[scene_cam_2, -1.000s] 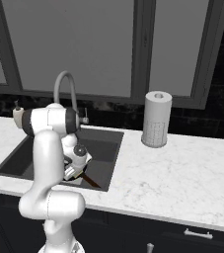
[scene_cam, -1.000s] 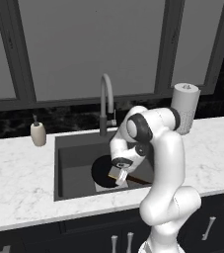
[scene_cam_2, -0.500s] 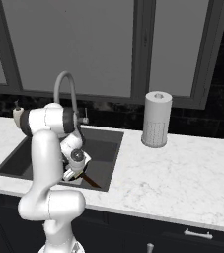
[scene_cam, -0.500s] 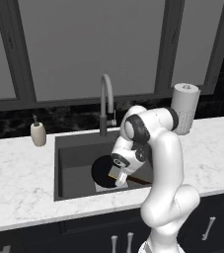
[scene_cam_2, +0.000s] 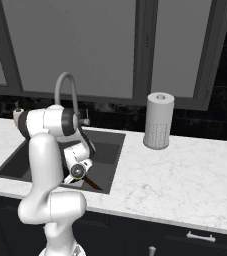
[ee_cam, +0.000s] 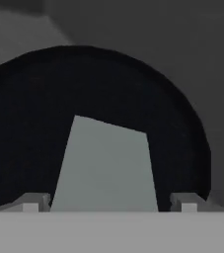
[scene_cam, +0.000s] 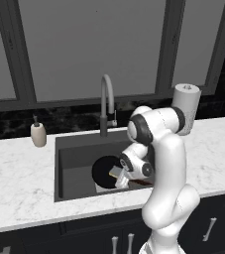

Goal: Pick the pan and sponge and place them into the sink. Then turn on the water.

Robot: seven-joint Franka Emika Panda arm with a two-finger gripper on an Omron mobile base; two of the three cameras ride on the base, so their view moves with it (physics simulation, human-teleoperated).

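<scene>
We see the gripper (ee_cam: 106, 200) low inside the sink (scene_cam: 74, 158), its jaws spread wide apart and holding nothing. The sponge (ee_cam: 106, 168) lies between the fingertips, resting on the pan (ee_cam: 34, 113). We can read no writing anywhere.

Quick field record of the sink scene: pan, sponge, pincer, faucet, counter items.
pan: black pan lying in the sink
sponge: flat pale slab resting on the pan, between the fingertips
pincer: pincer open, low over the pan, gripping nothing
faucet: gooseneck faucet behind the basin, no water visible
counter: soap dispenser left, paper towel roll right
</scene>
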